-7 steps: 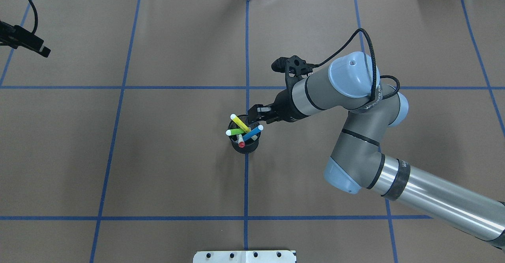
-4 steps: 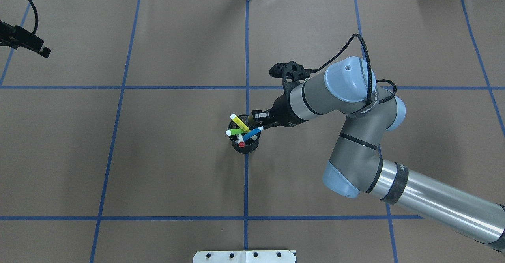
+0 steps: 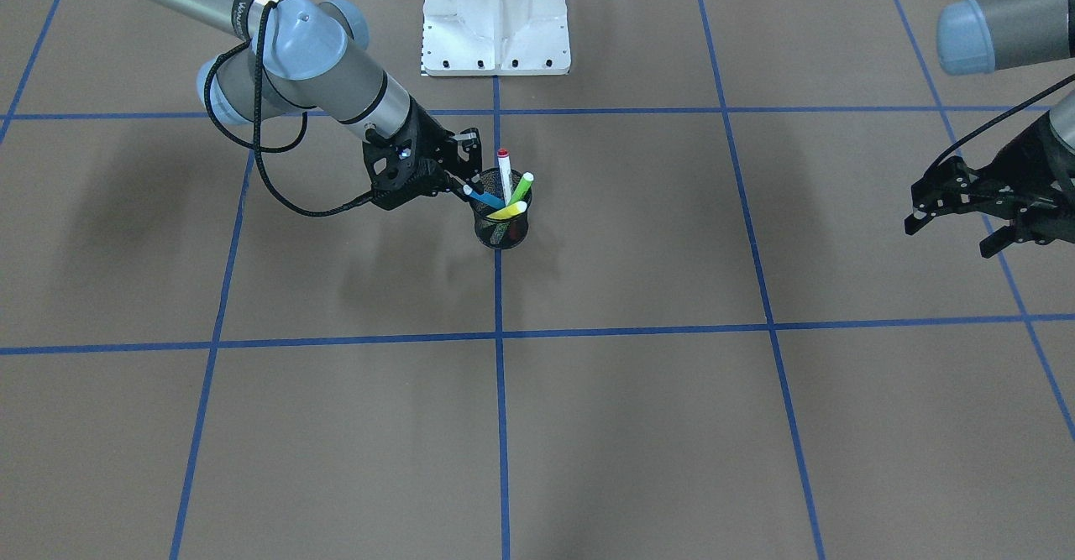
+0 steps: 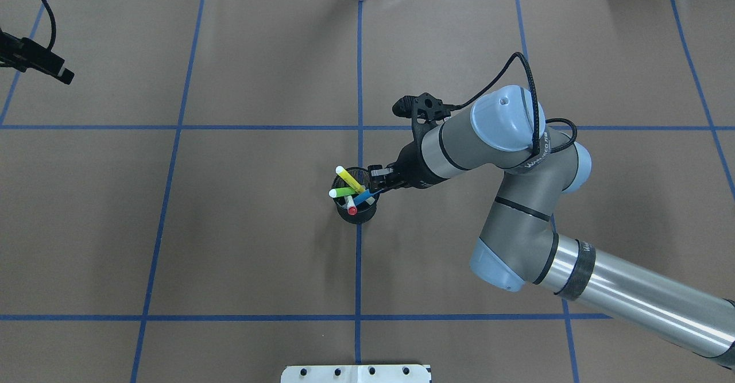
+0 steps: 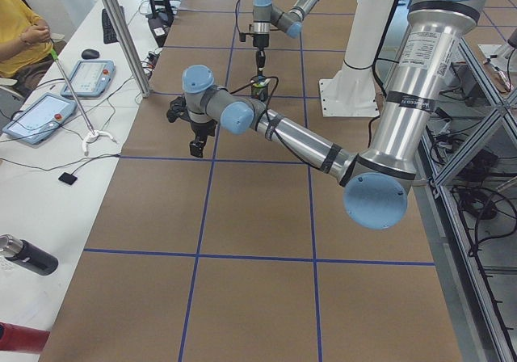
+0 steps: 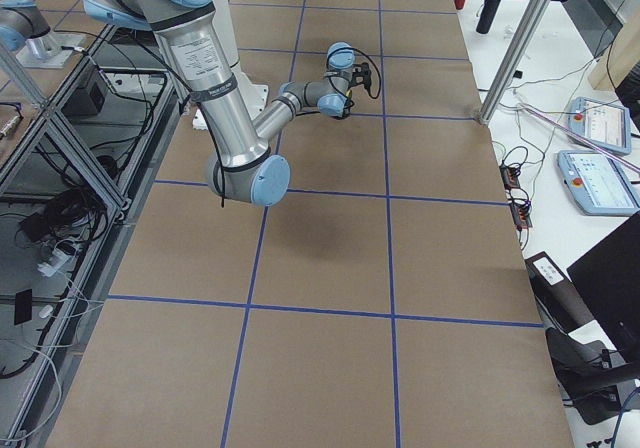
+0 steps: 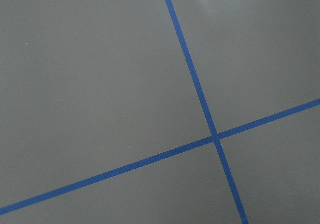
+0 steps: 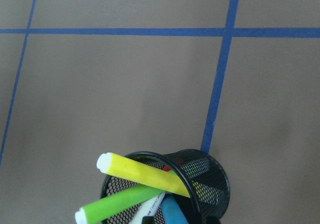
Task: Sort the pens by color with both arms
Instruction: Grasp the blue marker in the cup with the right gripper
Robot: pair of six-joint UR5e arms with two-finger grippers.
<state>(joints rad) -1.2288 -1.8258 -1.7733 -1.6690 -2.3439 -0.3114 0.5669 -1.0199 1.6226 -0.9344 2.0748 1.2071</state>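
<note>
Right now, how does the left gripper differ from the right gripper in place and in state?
Place: the right gripper is at the rim of the black mesh cup, at the blue pen; the left gripper hangs far to the side, above the table cover. State: the left gripper is open and holds nothing; whether the right gripper grips the pen, I cannot tell. Both are black, with two fingers.

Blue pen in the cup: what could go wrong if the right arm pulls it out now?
The blue pen leans crossed with the yellow pen and the green pen, so lifting it may drag them out. The right end effector is close to the rim of the cup; a sideways pull could tip the cup.
</note>
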